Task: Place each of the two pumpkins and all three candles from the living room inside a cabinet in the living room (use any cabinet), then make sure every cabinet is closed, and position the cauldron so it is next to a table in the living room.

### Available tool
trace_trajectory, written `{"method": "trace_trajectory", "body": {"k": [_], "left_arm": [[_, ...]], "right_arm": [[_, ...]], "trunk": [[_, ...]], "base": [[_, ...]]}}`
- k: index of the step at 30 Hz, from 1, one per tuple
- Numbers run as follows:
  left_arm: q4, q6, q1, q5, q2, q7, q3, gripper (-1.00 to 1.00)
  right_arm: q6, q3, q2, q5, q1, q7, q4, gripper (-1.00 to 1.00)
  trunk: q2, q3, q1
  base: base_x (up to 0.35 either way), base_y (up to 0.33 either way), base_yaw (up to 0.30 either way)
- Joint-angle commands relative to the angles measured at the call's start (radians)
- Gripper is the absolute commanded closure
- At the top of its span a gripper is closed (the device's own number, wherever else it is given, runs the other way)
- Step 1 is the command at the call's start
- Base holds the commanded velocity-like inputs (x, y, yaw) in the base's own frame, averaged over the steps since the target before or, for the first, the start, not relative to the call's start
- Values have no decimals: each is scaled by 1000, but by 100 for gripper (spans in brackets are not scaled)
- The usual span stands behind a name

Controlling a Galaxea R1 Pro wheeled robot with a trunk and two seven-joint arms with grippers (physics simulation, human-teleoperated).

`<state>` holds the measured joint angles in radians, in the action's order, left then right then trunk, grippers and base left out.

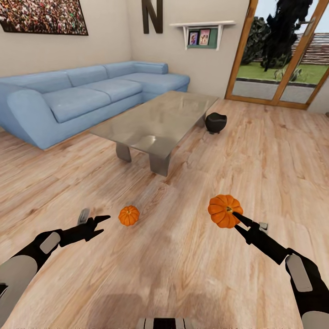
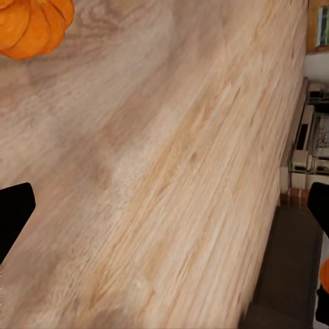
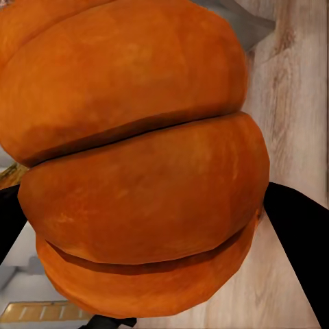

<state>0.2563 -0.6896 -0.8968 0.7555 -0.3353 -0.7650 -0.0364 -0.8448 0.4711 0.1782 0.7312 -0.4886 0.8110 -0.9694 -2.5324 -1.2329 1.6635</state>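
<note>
Right gripper clamps a pumpkin — left gripper agape.

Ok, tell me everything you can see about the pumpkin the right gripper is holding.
The held pumpkin is bright orange, matte and deeply ribbed, with bulging segments and a dark stem spot facing the head camera. The right gripper is shut on it, holding it above the wood floor, tilted sideways. Only the gripper touches it.

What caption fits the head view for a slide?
Right gripper holds one pumpkin; second pumpkin lies on floor near open left gripper.
</note>
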Motion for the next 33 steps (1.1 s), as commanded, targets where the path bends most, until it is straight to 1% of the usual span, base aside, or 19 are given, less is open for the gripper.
{"method": "trace_trajectory", "body": {"k": [1, 9, 11, 12, 13, 15, 18, 24, 33], "left_arm": [[0, -6, -1, 7, -1, -2, -3, -100], [1, -7, -1, 6, -2, -11, -3, -100], [1, -7, -1, 5, -4, -31, -4, -100], [1, -6, -1, 2, -6, -61, -4, -100], [1, -6, -1, 1, -9, -76, -5, -100], [1, -4, -1, -2, -22, -121, -6, -100], [1, -2, -1, -3, -33, -139, -6, -100], [1, 5, -1, -4, -41, -151, -7, -100], [1, 8, -1, -4, -42, -154, -7, -100]], "right_arm": [[-7, 2, 0, 4, -1, 2, 0, 100], [-5, 1, 0, 4, -1, 7, 0, 100], [-5, 1, 0, 5, -1, 8, 0, 100], [-5, 1, 0, 5, -1, 8, 0, 100], [-5, 1, 0, 5, -1, 9, 0, 100], [-4, 1, 0, 5, -1, 10, 0, 100], [-4, 0, 0, 5, -1, 14, 0, 100], [-4, 0, -1, 5, -1, 17, -1, 100], [-4, -1, -1, 4, -1, 17, -1, 100]], "trunk": [[-1, -5, 0], [-2, -36, 4], [-3, -43, 5], [-3, -47, 5], [-3, -51, 6], [-4, -59, 6], [-5, -70, 8], [-6, -94, 11], [-8, -128, 15]], "base": [[0, 0, 0], [0, 0, 0], [0, 0, 0], [0, 0, 0], [0, 0, 0], [0, 0, 0], [0, 0, 0], [0, 0, 0], [0, 0, 0]]}}
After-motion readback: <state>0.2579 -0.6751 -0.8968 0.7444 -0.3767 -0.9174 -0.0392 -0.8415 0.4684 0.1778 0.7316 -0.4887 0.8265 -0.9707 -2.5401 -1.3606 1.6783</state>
